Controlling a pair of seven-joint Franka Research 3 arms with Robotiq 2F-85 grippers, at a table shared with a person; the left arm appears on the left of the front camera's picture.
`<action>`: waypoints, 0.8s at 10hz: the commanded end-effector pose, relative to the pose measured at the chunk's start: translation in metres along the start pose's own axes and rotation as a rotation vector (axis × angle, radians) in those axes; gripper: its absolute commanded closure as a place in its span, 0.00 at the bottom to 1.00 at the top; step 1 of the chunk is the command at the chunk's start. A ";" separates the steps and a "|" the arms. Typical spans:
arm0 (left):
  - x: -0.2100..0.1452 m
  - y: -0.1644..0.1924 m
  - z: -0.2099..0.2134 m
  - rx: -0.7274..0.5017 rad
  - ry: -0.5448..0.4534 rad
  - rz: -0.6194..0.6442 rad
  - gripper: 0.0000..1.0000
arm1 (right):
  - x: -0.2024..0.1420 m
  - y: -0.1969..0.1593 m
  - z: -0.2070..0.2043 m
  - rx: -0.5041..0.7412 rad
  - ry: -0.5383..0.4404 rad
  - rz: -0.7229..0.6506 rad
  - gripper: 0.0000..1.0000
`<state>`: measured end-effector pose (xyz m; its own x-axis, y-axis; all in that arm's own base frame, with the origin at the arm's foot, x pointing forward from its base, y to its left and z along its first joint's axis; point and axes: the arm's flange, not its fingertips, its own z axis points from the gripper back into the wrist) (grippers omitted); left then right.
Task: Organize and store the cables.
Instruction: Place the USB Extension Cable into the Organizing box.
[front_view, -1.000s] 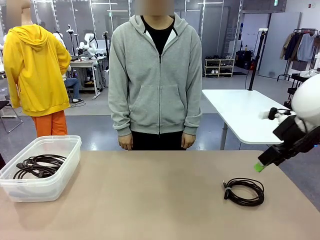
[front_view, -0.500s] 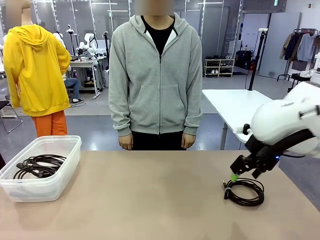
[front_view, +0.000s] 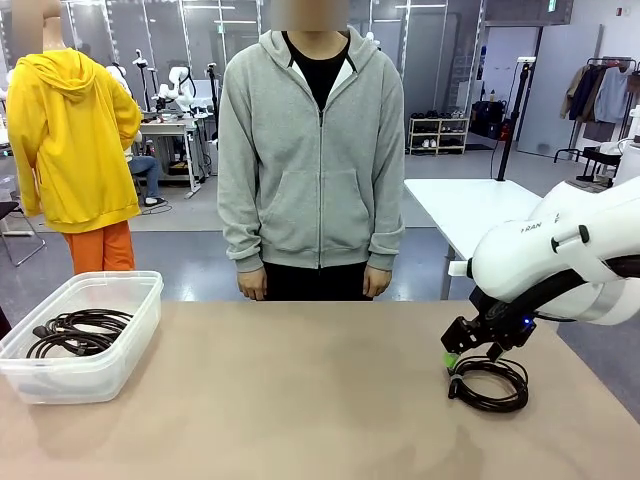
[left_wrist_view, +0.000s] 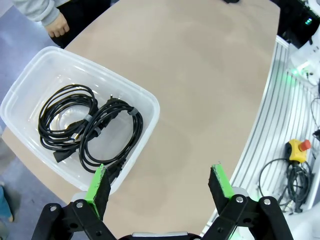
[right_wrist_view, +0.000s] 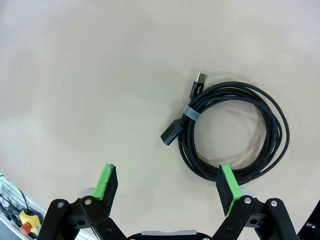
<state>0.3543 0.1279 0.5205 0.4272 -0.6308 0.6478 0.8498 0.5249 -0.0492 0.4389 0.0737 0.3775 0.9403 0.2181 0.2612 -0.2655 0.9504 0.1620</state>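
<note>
One coiled cable (right_wrist_view: 235, 132) lies on the table (front_view: 300, 400) below the right gripper (right_wrist_view: 167, 185), whose jaws are spread wide with nothing between them. Two more coils (left_wrist_view: 90, 127) sit in the clear bin (left_wrist_view: 150, 107), beside which the left gripper (left_wrist_view: 160, 185) hangs, likewise wide and empty. The cable is judged light and floppy — best pinched across the bundled strands near the small tie (right_wrist_view: 191, 113), so the loop is kept together.

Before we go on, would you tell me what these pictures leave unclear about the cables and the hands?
- Front view: the right hand partly hides the table cable; its plugs are too small to read.
- Front view: the bin wall blurs the stored cables; their number is unclear.
- Left wrist view: the left hand pad covers one cable's end.
</note>
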 end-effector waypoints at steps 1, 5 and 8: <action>0.000 -0.002 0.001 0.002 0.002 0.001 0.00 | -0.001 0.001 -0.003 0.003 0.004 -0.002 0.00; 0.000 -0.002 0.001 0.002 0.002 0.001 0.00 | -0.001 0.000 -0.001 0.000 0.003 0.000 0.00; 0.000 -0.002 0.001 0.002 0.002 0.001 0.00 | 0.022 -0.004 -0.030 -0.054 0.059 -0.110 0.00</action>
<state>0.3543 0.1279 0.5205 0.4271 -0.6308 0.6478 0.8498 0.5249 -0.0492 0.4519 0.0732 0.3585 0.9613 0.1748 0.2130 -0.2104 0.9649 0.1574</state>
